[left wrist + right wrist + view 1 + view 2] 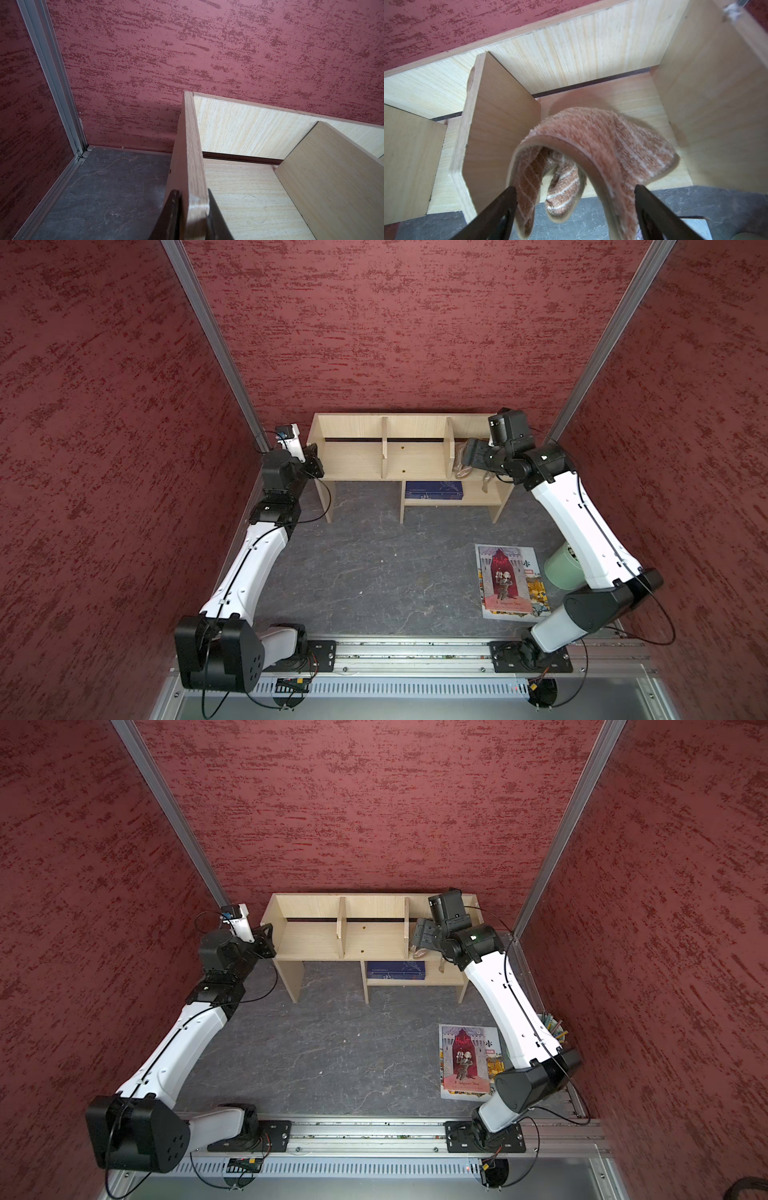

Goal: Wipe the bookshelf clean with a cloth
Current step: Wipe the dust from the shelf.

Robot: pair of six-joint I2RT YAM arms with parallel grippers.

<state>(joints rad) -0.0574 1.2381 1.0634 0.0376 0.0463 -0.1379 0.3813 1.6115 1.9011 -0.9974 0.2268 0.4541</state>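
Observation:
The light-wood bookshelf [353, 458] [311, 940] stands against the back wall. My left gripper [313, 458] [195, 207] is shut on the front edge of its left side panel [193, 145]. The tan striped cloth [459, 462] [602, 133] lies crumpled in the right compartment and hangs over the shelf's front edge. My right gripper [466, 454] [575, 189] is open there. Its fingers stand wide apart on either side of the cloth's hanging folds, and neither presses on them.
A blue book [433, 489] lies on the small lower shelf. A red-covered picture book [509, 580] lies on the grey table at the front right, next to a pale green cup [563, 568]. Red walls close in on three sides.

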